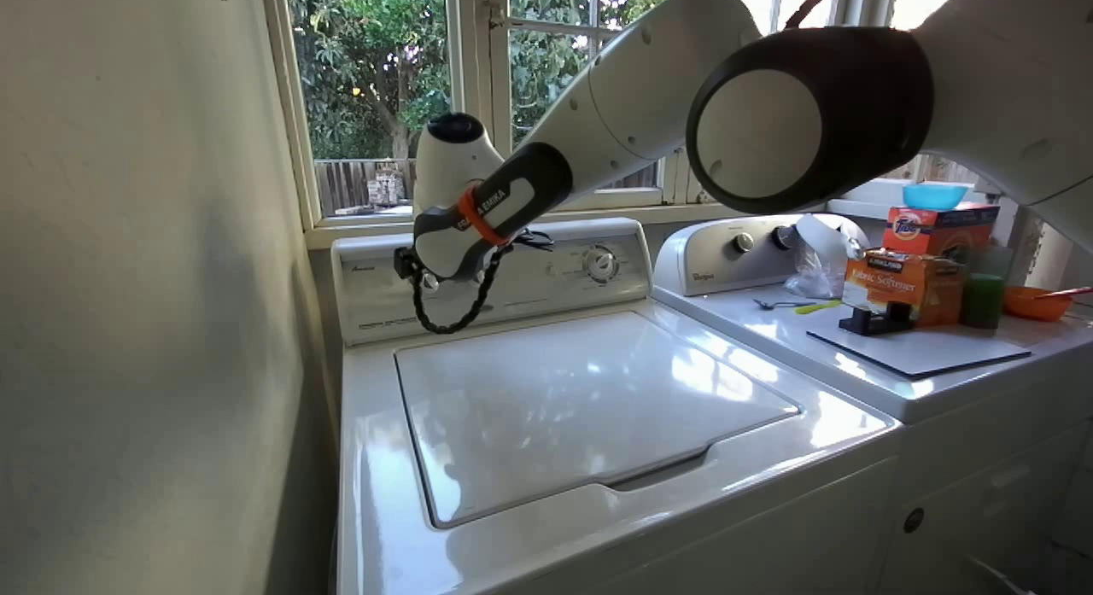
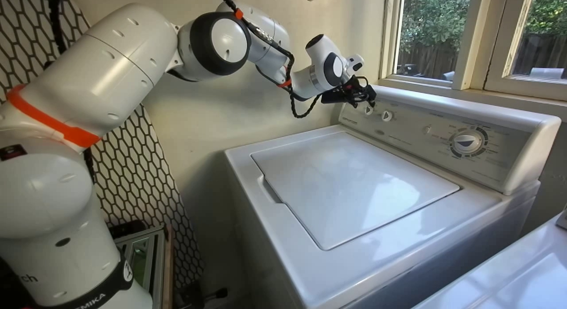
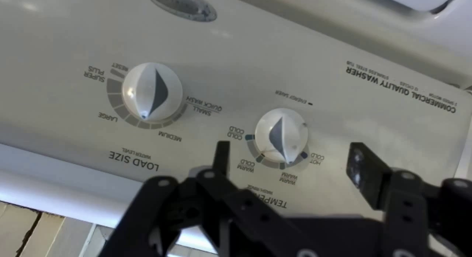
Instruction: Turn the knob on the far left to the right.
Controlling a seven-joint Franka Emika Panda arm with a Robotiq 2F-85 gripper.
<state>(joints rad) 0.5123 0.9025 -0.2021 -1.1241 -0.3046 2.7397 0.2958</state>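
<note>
The knob (image 3: pixel 281 134) is a small round white dial on the washer panel. In the wrist view, which is upside down, its pointer lies between the warm/warm and hot/cold marks. It also shows in both exterior views (image 2: pixel 368 109) (image 1: pixel 430 281), partly covered by the arm or gripper. My gripper (image 3: pixel 289 150) is open and empty. In the wrist view its black fingers stand on either side of the knob, apart from it, with their tips slightly short of its centre line. In an exterior view the gripper (image 2: pixel 364 103) hangs just in front of the panel's left end.
The twin load-size knob (image 3: pixel 152 91) sits beside it, and the larger timer dial (image 2: pixel 467 142) is farther right. The panel (image 2: pixel 407 127) rises behind the washer lid (image 2: pixel 345 180). A wall (image 1: pixel 171 322) stands close on the left and a window sill (image 2: pixel 443 85) behind.
</note>
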